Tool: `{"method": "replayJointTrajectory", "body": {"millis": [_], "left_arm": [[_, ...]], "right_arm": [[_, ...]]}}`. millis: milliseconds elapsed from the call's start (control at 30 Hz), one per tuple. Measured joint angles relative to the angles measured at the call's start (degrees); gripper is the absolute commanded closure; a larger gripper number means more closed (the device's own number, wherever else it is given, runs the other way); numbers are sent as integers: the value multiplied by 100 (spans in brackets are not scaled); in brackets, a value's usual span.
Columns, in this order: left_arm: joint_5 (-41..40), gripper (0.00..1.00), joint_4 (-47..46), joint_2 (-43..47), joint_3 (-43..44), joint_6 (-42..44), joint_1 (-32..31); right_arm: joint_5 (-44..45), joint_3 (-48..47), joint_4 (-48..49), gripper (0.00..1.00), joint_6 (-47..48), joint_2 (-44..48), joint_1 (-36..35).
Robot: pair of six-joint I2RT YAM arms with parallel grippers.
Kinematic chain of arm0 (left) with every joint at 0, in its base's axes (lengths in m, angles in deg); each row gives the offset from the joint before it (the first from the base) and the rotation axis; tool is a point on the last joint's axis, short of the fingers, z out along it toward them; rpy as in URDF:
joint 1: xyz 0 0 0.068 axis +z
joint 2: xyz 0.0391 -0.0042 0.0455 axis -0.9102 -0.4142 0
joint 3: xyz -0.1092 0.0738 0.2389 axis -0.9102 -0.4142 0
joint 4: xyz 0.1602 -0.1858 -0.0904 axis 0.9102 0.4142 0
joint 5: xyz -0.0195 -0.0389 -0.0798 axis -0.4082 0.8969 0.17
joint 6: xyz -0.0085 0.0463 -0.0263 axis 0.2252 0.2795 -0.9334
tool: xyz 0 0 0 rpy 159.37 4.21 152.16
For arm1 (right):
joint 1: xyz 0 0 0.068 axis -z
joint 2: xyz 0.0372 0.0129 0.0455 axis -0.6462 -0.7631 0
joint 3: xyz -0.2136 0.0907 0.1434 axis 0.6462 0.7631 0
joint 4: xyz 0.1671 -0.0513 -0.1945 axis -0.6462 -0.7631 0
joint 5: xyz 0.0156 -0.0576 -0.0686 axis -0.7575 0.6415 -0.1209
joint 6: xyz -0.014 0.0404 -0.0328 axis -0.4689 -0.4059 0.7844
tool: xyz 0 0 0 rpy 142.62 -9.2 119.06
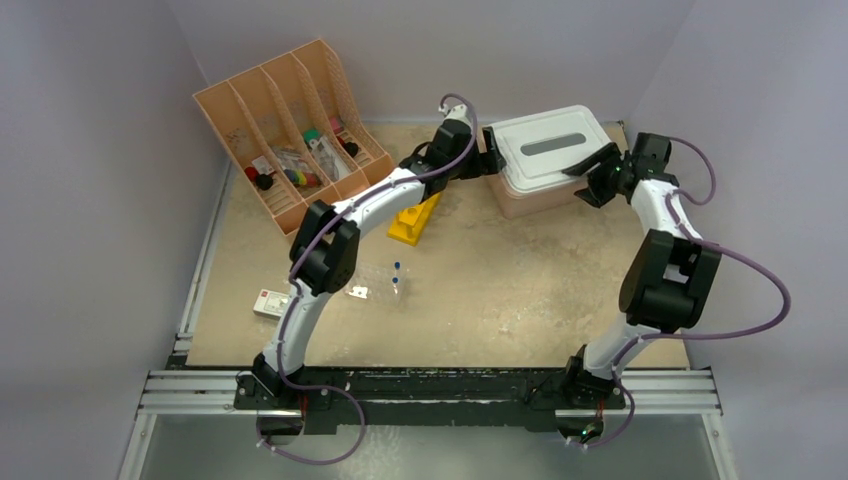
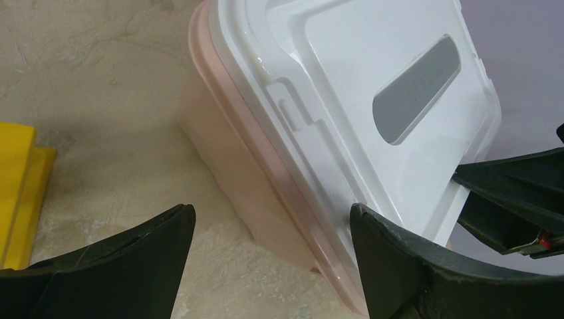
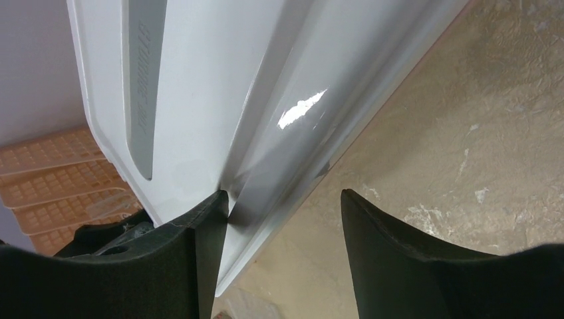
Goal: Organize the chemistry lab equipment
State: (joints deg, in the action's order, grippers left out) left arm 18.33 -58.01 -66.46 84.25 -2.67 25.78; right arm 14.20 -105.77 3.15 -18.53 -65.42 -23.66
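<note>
Both arms are stretched to the far side of the worktop [image 1: 520, 290], one at each end of the pink tub [image 2: 229, 159], and to my eye this concerns its white lid [image 1: 530, 135] rather than any of the lab gear yet. The left gripper [image 2: 271, 212] has its jaws spread wide, straddling the tub's corner without pinching it. The right gripper [image 3: 284, 196] also stands with jaws apart, one finger seemingly against the lid's rim and bare space showing beside the other, so neither has hold of anything. I judge they sit at opposite ends because the tub is too wide for one arm to manage. The equipment itself waits elsewhere. Several small coloured pieces sit in the slots of the peach organizer [image 1: 228, 118] in the far left corner. The blue-tipped pipettes [image 1: 396, 272], a small pale sheet [image 1: 357, 292] just beside them and a white packet [image 1: 268, 303] lie loose on the near left of the worktop, close by the left arm. A yellow block [image 1: 412, 222] sits between those and the tub, partly hidden by that arm. The worktop is mottled beige board, paler in patches, boxed in by plain lavender-grey walls, with a metal rail [image 1: 190, 392] along the near edge carrying the arm bases.
</note>
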Motion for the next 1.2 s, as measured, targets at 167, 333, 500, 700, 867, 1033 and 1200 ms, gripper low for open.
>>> {"method": "replayJointTrajectory", "body": {"millis": [167, 333, 500, 700, 867, 1033, 1200], "left_arm": [[-2, 13, -42, 9, -13, 55, 48], [11, 14, -199, 92, -107, 57, 90], [96, 17, -317, 131, -107, 50, 107], [144, 19, -232, 131, -105, 39, 107], [146, 20, -50, 131, -103, 63, 107], [286, 19, 260, 131, 153, 267, 109], [431, 22, 411, 216, 516, 483, 109]], "right_arm": [[9, -83, -74, 35, 87, -57, -85], [33, -85, -140, 33, 192, -74, -199], [144, -179, -236, 33, 273, -98, -275], [273, -396, -466, 30, 295, -192, -323], [492, -568, -675, 29, 439, -179, -363], [1043, -789, -809, 31, 715, 184, -385], [1668, -1128, -793, 32, 1152, 817, -391]]}}
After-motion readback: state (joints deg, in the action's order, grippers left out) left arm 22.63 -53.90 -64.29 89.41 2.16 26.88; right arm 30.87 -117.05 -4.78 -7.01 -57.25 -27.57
